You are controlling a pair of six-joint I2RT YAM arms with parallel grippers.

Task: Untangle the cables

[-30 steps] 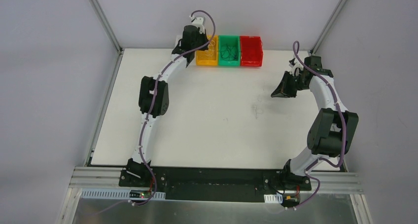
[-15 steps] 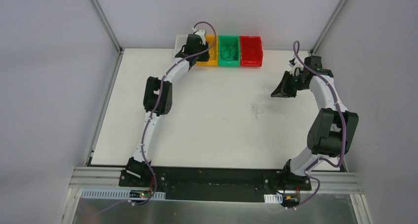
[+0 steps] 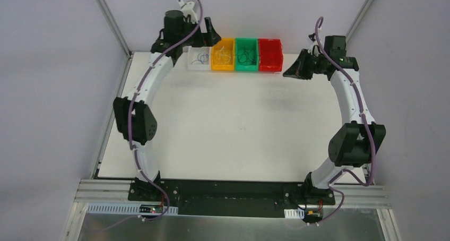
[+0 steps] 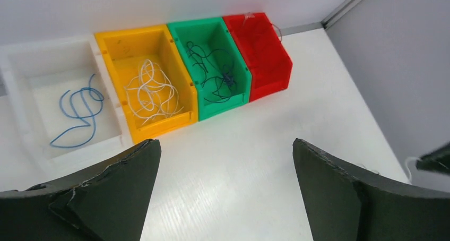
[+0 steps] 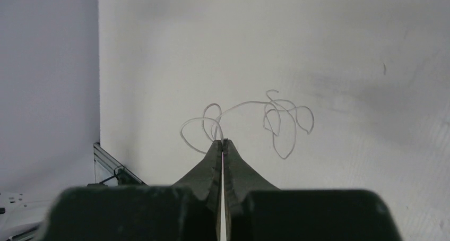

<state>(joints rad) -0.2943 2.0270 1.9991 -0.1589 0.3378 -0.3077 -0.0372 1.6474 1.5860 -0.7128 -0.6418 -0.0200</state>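
Hanging down from right end effector [image 5: 223, 141], white cable [image 5: 271, 113]

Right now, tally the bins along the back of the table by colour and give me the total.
Clear bin: 1
Yellow bin: 1
Green bin: 1
Red bin: 1
Total: 4 bins
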